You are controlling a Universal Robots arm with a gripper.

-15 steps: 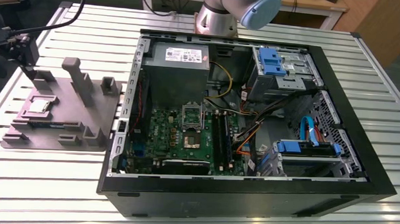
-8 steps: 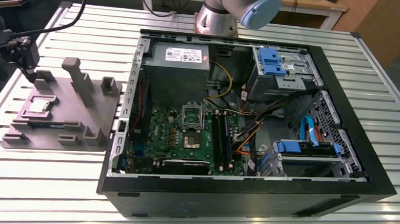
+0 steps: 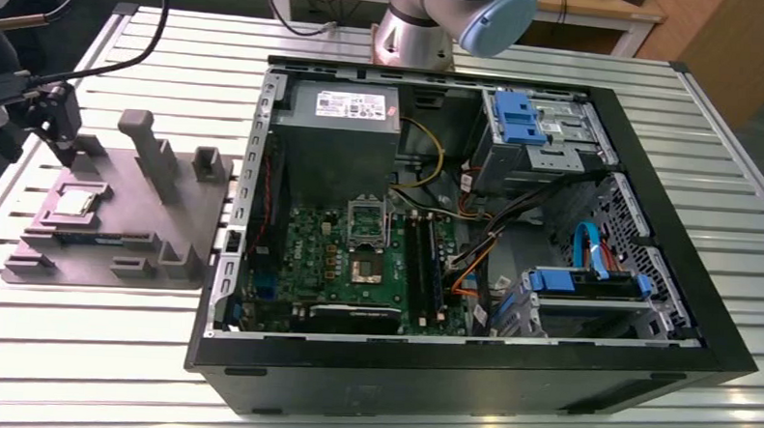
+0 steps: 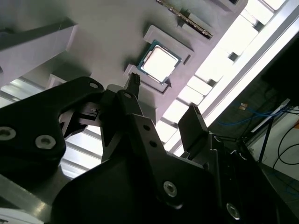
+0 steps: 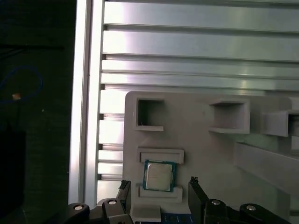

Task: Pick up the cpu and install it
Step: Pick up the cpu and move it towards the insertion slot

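I log the arm [image 3: 419, 34] reaching toward the exterior view's left. The gripper [image 5: 159, 182] points downward, and in both wrist views its fingers [image 5: 123, 187] stand spread apart.

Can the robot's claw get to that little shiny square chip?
Probably yes. The gripper hangs open right over the cpu. The cpu lies bare in its grey holder, and nothing sits between them.

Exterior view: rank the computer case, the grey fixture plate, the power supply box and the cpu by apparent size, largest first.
1. computer case
2. grey fixture plate
3. power supply box
4. cpu, by far the smallest
The gaps are plain, so nearness to the camera leaves no rank in doubt.
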